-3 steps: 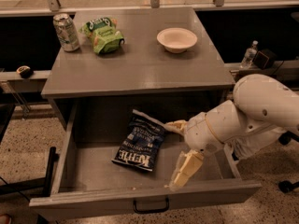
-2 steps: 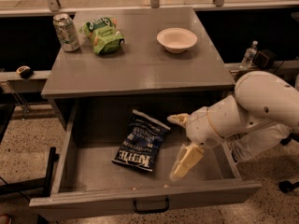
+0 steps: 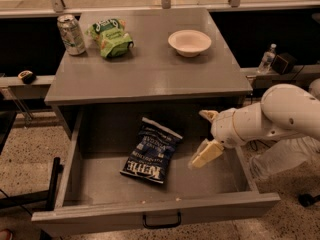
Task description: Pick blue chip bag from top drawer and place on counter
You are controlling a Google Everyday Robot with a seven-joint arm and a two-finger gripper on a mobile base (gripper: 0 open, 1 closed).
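Observation:
The blue chip bag (image 3: 151, 151) lies flat on the floor of the open top drawer (image 3: 155, 215), left of centre, white lettering up. My gripper (image 3: 204, 136) hovers inside the drawer at its right side, to the right of the bag and apart from it. Its two pale fingers (image 3: 206, 154) are spread open and hold nothing. The counter (image 3: 150, 69) is the grey top above the drawer. The drawer's dark pull handle (image 3: 161, 220) shows on its front panel.
On the counter stand a soda can (image 3: 70, 34) at the back left, a green snack bag (image 3: 110, 36) beside it and a white bowl (image 3: 189, 42) at the back right. A water bottle (image 3: 267, 59) stands on a ledge to the right.
My gripper has moved right and toward the back of the drawer, away from the bag, staying open. The bag has not moved.

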